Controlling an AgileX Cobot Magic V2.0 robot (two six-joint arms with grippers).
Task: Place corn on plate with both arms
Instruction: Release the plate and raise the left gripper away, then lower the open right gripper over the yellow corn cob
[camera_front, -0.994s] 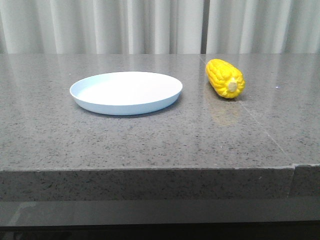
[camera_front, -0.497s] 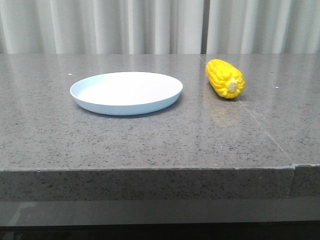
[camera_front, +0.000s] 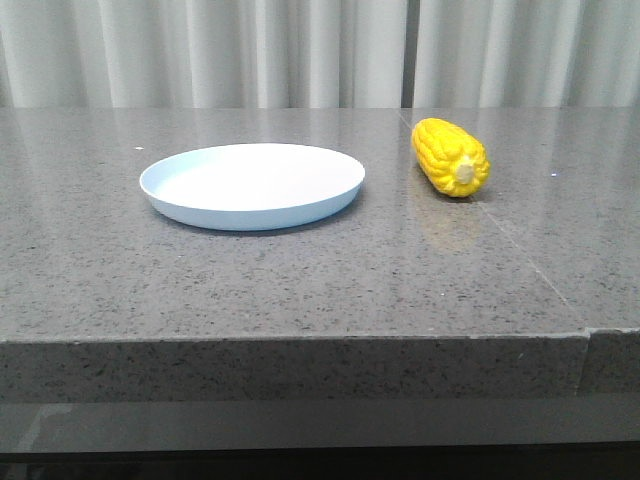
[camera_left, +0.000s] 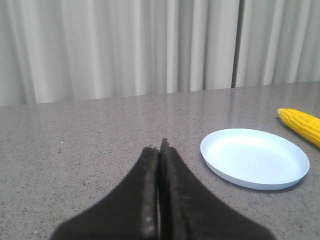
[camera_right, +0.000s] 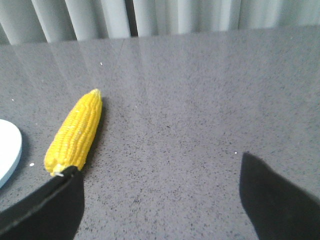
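Note:
The yellow corn lies on the grey stone table, right of the pale blue-white plate, its pale cut end toward the camera. No arm shows in the front view. In the left wrist view my left gripper is shut and empty, over the table short of the plate; the corn's tip shows beyond it. In the right wrist view my right gripper is open and empty; the corn lies just beyond one fingertip, outside the gap between the fingers.
The grey speckled table has its front edge near the camera and a seam on the right. White curtains hang behind the far edge.

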